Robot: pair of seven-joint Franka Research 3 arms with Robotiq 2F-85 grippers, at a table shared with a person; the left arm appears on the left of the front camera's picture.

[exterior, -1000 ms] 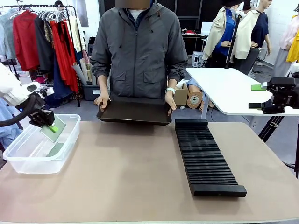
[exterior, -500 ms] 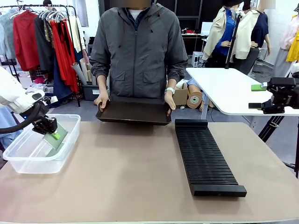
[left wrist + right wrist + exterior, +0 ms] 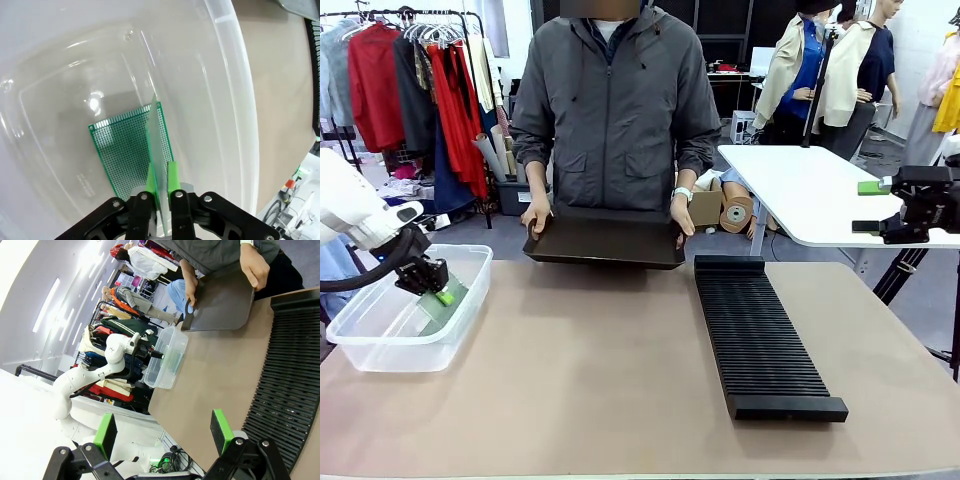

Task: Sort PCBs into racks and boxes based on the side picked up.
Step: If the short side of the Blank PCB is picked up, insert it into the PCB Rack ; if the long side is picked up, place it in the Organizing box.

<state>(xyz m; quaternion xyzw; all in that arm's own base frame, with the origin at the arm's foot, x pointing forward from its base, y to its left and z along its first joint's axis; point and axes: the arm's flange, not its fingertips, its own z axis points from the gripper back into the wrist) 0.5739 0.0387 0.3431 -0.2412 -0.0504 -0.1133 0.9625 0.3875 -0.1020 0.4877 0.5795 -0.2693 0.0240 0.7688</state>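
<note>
tabletop (image 3: 600, 380) is a plain tan sheet, pretty bare up close. nearest thing on it is the long black rack (image 3: 760, 335) on the right half, running away from the robot's side, slots all across it. on the left edge sits the clear box (image 3: 405, 310). the left gripper (image 3: 435, 288) is down inside it, and in the left wrist view its fingers (image 3: 173, 181) sit narrow, either side of a thin pcb (image 3: 155, 145) standing on edge. pads look right against it, but i can't tell for sure if it's really clamped or just let loose. under that one, another pcb (image 3: 125, 150) lies flat on the box floor, dark green with rows of tiny holes.

right gripper (image 3: 165, 432) is up off the table at the right, jaws spread wide, nothing between them. from its own camera you see the rack below and the tan surface stretching off to the box.

far edge of the table: a person in a grey jacket (image 3: 615, 110) holds a flat black tray (image 3: 608, 242) with both hands, one on each side. behind them there's a white table (image 3: 820, 190) to the right and a clothes rail (image 3: 415, 80) with red and grey garments on the left, some cardboard rolls (image 3: 733, 213) on the floor.
</note>
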